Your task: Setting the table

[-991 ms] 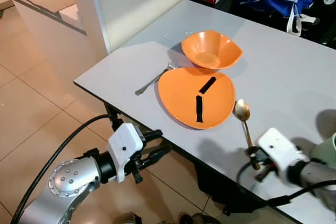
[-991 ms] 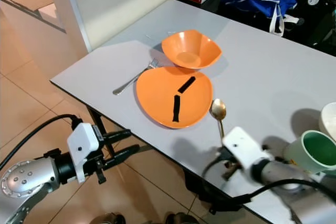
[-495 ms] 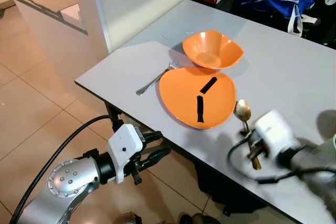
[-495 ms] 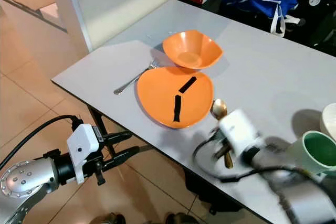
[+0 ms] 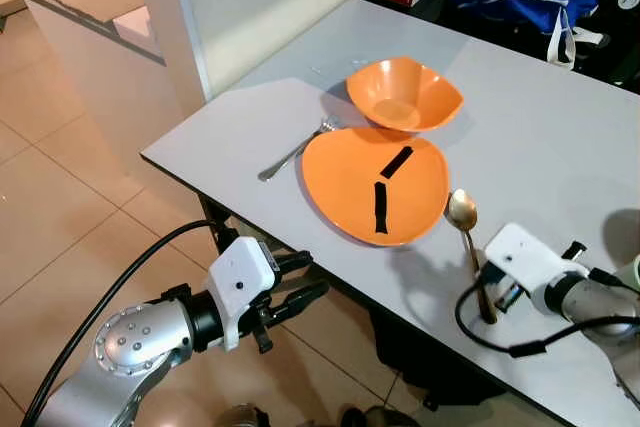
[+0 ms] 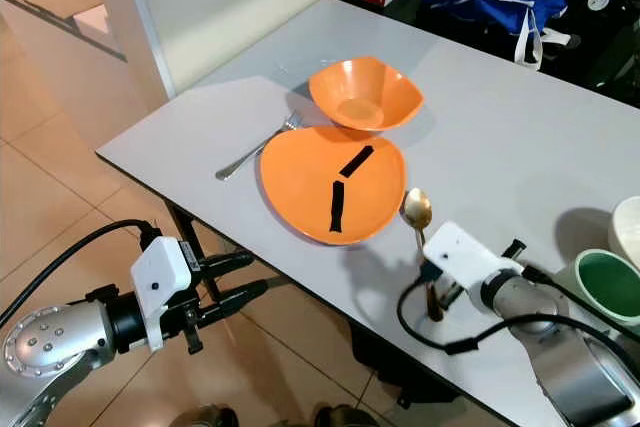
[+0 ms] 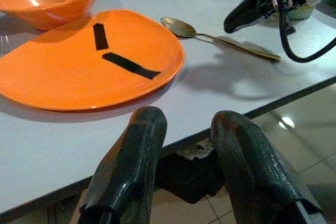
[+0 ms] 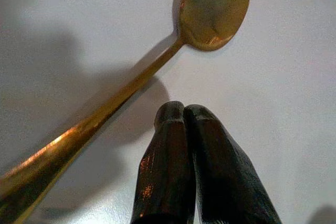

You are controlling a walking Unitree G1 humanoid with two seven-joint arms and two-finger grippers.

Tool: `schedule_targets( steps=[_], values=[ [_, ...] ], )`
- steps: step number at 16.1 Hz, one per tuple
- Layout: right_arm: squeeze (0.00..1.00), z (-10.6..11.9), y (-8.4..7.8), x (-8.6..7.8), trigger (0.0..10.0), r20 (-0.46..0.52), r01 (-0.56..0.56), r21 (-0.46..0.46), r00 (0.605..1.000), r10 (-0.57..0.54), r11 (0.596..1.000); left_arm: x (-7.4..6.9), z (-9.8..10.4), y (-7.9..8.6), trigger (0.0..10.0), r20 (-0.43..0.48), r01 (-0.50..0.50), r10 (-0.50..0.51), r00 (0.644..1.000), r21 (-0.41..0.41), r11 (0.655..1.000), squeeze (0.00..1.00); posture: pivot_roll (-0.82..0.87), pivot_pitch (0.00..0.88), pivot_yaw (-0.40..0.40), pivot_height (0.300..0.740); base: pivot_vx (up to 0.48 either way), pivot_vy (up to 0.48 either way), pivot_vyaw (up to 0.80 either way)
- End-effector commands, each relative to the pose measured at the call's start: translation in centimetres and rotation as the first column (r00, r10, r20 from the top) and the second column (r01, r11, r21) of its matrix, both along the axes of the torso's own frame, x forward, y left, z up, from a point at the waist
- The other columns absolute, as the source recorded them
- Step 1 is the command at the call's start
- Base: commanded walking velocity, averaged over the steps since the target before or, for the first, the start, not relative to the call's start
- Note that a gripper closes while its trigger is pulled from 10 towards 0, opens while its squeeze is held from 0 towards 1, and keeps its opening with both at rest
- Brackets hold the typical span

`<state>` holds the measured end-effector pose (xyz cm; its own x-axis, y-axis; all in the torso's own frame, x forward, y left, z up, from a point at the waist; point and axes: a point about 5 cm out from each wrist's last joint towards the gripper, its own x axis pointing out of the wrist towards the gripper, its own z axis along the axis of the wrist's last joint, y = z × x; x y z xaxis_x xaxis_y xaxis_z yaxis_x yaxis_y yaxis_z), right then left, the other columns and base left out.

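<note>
Gold spoon (image 5: 464, 235) lies flat on grey table (image 5: 560, 137), just right of orange plate (image 5: 360, 182), handle toward the near edge. Right gripper (image 8: 181, 116), fingers pressed together, empty, sits beside the spoon handle. Left gripper (image 5: 305, 279) hangs off the near table edge over tiled floor (image 5: 70, 217), fingers spread.

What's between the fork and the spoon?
The orange plate, with two black strips on it, lies between the fork and the spoon, as the left eye view shows.
</note>
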<state>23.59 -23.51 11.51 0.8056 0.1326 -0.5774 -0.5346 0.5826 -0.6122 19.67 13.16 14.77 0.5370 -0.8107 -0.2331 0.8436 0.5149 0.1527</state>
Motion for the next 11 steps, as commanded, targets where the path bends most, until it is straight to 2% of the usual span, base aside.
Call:
schedule_targets(
  steps=[1,4,7,8,10,11],
  values=[
    [0.00,-0.6,-0.2,-0.6,0.0,-0.045,-0.055,-0.061,0.998,0.052,0.997,-0.4,0.1,-0.2,10.0,-0.003,0.018,-0.018,1.000,0.001,1.000,0.00,-0.09,0.131,-0.058,0.740,0.000,0.000,0.00],
    [0.00,-0.6,-0.6,-1.5,0.0,-0.106,-0.086,-0.093,0.991,0.076,0.992,-0.4,0.1,-0.1,10.0,-0.006,0.021,-0.021,1.000,0.006,1.000,0.00,-0.09,0.134,-0.056,0.740,0.000,0.000,0.00],
    [0.00,-0.7,-0.8,-2.4,0.0,-0.178,-0.126,-0.082,0.978,0.110,0.989,-0.4,0.1,-0.2,10.0,-0.011,0.026,-0.026,1.000,0.006,1.000,0.00,-0.09,0.133,-0.055,0.740,0.000,0.000,0.00],
    [0.00,-0.8,-0.5,-2.6,0.0,-0.197,-0.125,-0.044,0.974,0.114,0.991,-0.4,0.1,-0.2,10.0,-0.011,0.027,-0.027,1.000,0.005,1.000,0.00,-0.09,0.132,-0.055,0.740,0.000,0.000,0.00],
    [0.00,-1.0,0.9,-2.8,0.0,-0.223,-0.090,0.123,0.968,0.116,0.988,-0.3,0.1,-0.2,10.0,-0.012,0.029,-0.029,1.000,0.004,1.000,0.00,-0.09,0.132,-0.055,0.740,0.000,0.000,0.00],
    [0.00,-1.0,1.1,-2.7,0.0,-0.217,-0.091,0.134,0.969,0.119,0.987,-0.3,0.1,-0.2,10.0,-0.011,0.029,-0.028,1.000,0.004,1.000,0.00,-0.09,0.131,-0.056,0.740,0.000,0.000,0.00]
  ],
)
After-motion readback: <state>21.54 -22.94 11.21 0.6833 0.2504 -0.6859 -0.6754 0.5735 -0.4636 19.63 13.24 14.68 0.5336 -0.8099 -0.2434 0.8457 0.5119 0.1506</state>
